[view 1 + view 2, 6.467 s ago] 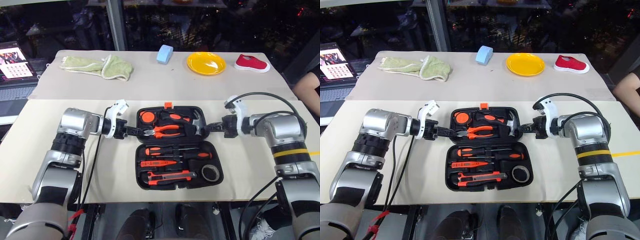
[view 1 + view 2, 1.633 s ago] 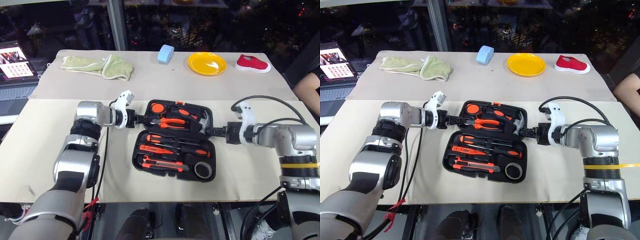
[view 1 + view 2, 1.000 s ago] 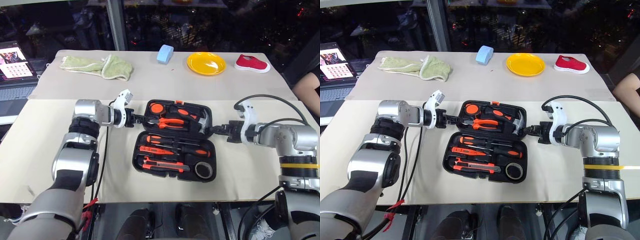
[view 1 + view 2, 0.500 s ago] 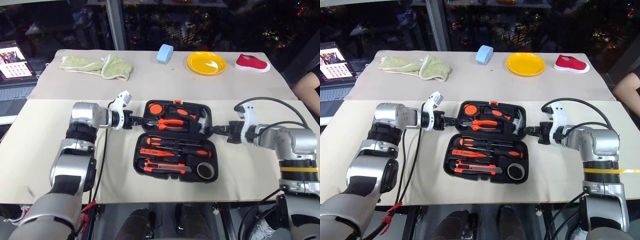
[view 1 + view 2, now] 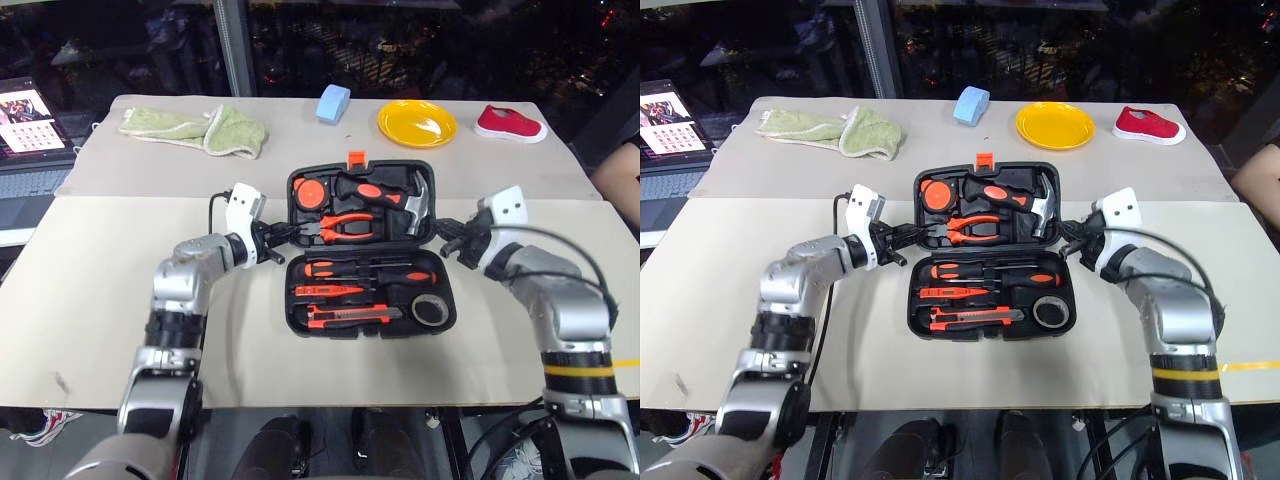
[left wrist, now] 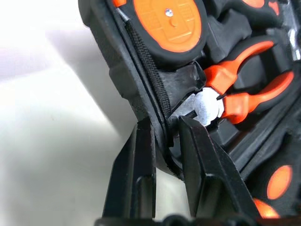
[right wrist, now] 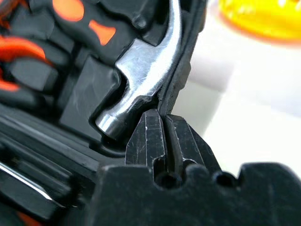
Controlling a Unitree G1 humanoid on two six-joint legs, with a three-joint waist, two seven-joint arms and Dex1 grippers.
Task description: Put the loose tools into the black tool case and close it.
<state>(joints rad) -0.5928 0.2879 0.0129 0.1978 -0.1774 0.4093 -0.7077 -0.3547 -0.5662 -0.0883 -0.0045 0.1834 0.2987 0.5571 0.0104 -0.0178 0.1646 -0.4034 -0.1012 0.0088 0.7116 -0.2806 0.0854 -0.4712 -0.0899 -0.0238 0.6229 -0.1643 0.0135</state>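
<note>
The black tool case (image 5: 365, 250) lies open near the middle of the pale, matte worktop (image 5: 90, 300), its moulded plastic lid half raised on the far side with an orange latch (image 5: 356, 158) standing at its far edge. Both arms hold that lid by its side rims: the left tool (image 6: 162, 141) has its two flat black fingers narrowed onto the ribbed rim (image 6: 141, 89) of the case's left side, one finger outside the wall and one inside; the right tool (image 7: 164, 136) is pressed shut on the thin rim at the right side, just beside the polished steel hammer head (image 7: 141, 70). In the lid's shaped recesses sit a round orange-faced disc (image 5: 312, 193), the orange-handled pliers (image 5: 345, 227) with their bright metal jaws next to the left tool, and the hammer (image 5: 385, 193) with its black-and-orange grip. The near half holds two black-and-orange screwdrivers (image 5: 360, 270), a slim orange tester screwdriver (image 5: 335, 291), a long orange-and-black utility knife (image 5: 345, 316) and a small grey tape roll (image 5: 431, 309) in the near right corner. At the far edge of the worktop lie a rumpled green cloth (image 5: 195, 130), a rounded blue block (image 5: 331, 102), a glossy yellow plate (image 5: 416, 123) and a small red shoe (image 5: 510, 122).
</note>
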